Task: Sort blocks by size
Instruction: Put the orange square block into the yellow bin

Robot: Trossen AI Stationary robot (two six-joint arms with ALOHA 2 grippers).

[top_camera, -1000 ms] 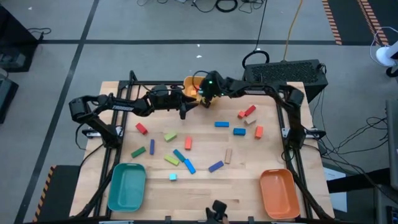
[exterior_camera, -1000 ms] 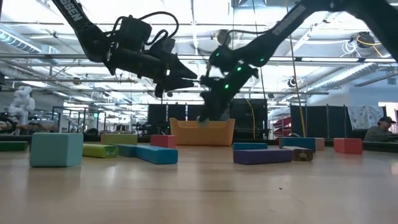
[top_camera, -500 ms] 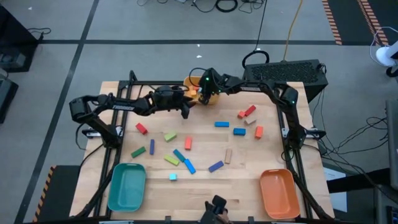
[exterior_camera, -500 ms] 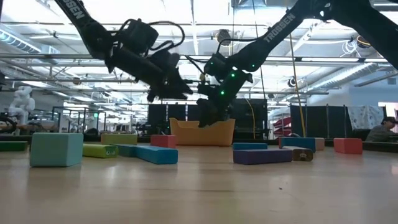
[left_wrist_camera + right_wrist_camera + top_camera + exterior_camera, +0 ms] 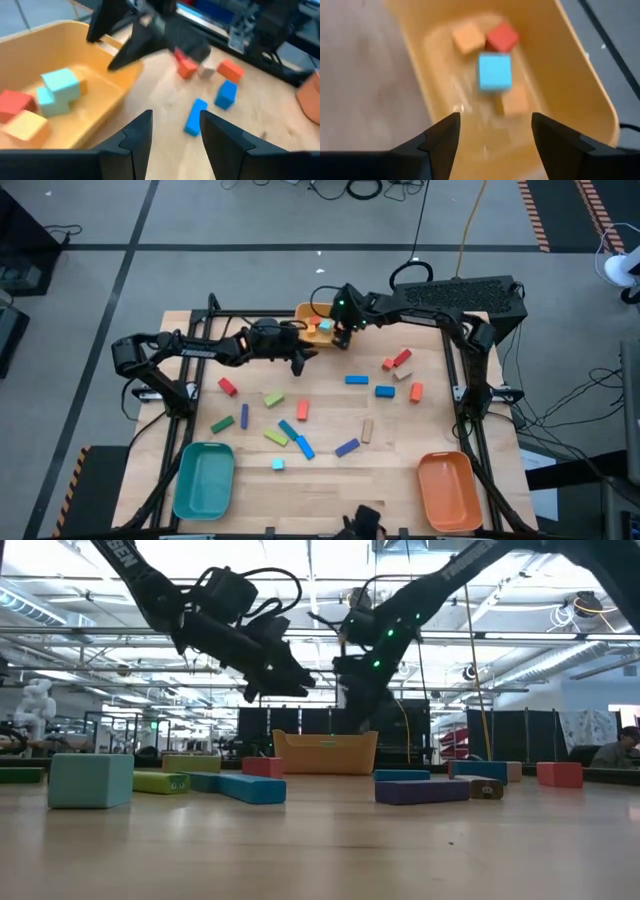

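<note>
The yellow tray stands at the table's far middle and holds a few small cubes: a light blue one, a red one and orange ones. My right gripper hangs open and empty above the tray's right part. My left gripper is open and empty, in the air just near-left of the tray. Several blocks lie flat on the table, among them a blue brick, a red one and a teal cube.
A teal tray stands at the near left and an orange tray at the near right. Loose blocks lie across the table's middle, from the red brick to the purple one. Both arms crowd the far middle.
My right gripper has drawn back a little over the yellow tray toward the table's right edge. A light blue cube now shows in the tray where the gripper stood.
</note>
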